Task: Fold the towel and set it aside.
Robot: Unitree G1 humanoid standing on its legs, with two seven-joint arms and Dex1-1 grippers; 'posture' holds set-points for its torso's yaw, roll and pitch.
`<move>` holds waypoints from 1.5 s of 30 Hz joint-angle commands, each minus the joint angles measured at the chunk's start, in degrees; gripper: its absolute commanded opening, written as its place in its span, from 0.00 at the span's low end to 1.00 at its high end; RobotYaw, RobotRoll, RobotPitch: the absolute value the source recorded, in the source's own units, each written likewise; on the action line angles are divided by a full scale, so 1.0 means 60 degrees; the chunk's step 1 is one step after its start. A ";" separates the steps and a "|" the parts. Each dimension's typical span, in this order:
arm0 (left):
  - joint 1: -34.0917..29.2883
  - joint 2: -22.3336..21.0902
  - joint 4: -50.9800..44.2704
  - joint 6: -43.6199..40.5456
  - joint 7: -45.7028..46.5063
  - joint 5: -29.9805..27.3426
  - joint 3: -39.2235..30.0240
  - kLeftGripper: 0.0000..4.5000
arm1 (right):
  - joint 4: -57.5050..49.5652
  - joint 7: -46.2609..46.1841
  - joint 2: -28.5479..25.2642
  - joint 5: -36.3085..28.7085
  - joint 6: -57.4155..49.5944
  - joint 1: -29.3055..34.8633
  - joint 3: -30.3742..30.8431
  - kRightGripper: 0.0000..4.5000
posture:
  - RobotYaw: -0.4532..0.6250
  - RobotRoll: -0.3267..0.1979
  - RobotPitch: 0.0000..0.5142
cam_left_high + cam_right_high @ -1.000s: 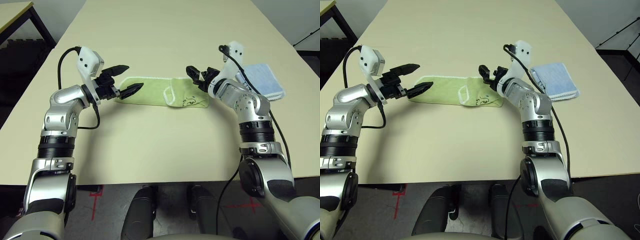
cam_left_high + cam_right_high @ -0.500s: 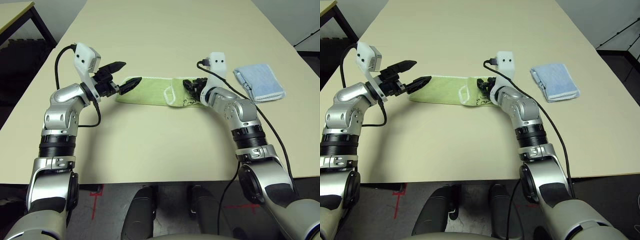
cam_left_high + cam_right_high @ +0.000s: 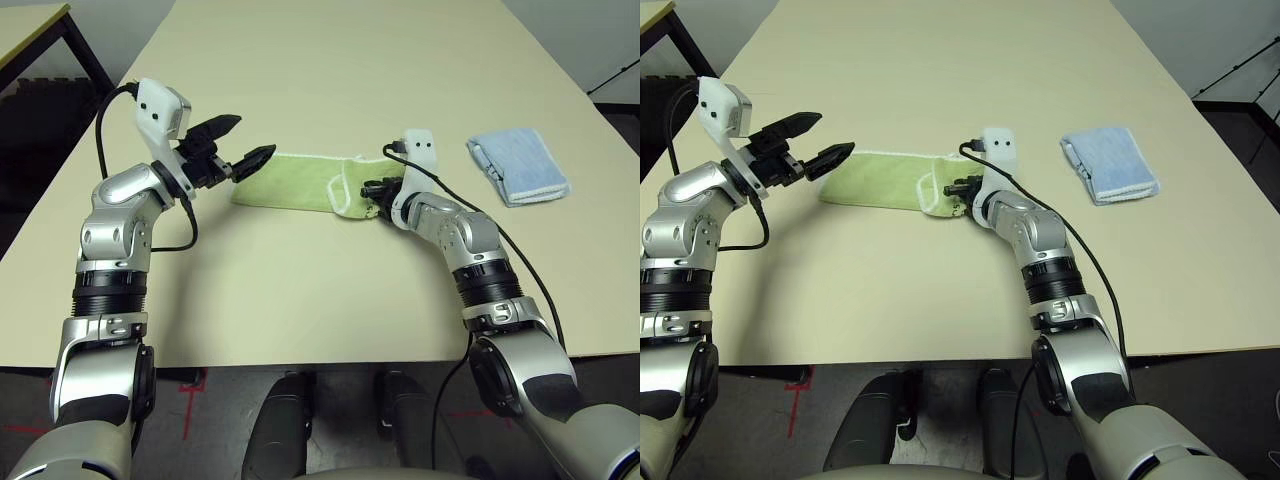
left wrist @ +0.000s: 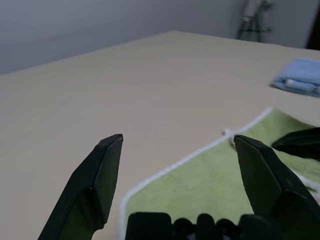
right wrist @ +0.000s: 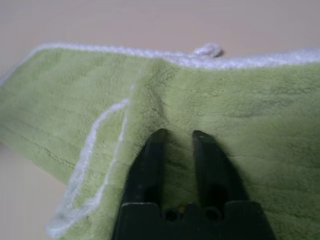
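Left eye view: lowest in the frame, the two silver forearms rise from the bottom corners toward the middle of the beige table (image 3: 330, 290). At centre right, the right gripper (image 3: 376, 192) lies low on the right end of the towel (image 3: 290, 182), pointing toward picture left; in the right wrist view its two black fingers (image 5: 147, 167) stand close together with a narrow gap, their tips pressed on the green pile just below a raised fold, and whether any cloth is pinched between them I cannot tell. The towel lies as a long, folded strip across the middle of the frame, light green with white edging, its right end doubled over so that a white-edged flap shows just left of the right gripper. At the strip's left end, in the centre left of the frame, the left gripper (image 3: 240, 141) hangs above the table with its jaws wide apart and nothing between them, the lower fingertip just beside the towel's left edge but clear of it; the left wrist view shows the towel's white-stitched corner below the spread fingers (image 4: 97, 185). Farther back, in the upper right of the frame, a folded light blue cloth (image 3: 518, 166) lies well apart from the towel.
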State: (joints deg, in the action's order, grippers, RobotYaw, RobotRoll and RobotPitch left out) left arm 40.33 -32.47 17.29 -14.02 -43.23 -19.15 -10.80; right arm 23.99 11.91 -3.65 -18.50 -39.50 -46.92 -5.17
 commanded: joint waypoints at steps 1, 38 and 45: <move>0.0006 0.0121 0.0048 -0.0667 0.0833 -0.0097 -0.0323 1.00 | -0.0745 0.0103 -0.0291 -0.0205 -0.0096 -0.0221 -0.0306 0.66 | 0.58 0.62 0.24; -0.0708 0.1229 0.0049 -0.3503 0.3951 0.0023 -0.0626 1.00 | -0.6925 0.4248 -0.4522 -0.0655 0.0797 0.4500 0.0659 0.99 | 0.53 0.62 0.19; -0.0449 0.1408 0.0505 -0.3542 0.4209 0.0003 -0.0769 1.00 | -0.6309 0.5167 -0.4689 -0.0384 0.2304 0.4751 0.0823 0.99 | 0.53 0.62 0.19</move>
State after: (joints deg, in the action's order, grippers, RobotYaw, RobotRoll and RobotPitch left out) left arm 37.31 -24.89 19.05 -34.59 -18.79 -18.88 -14.87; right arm -15.20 41.56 -31.15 -21.43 -28.12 -19.21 -0.55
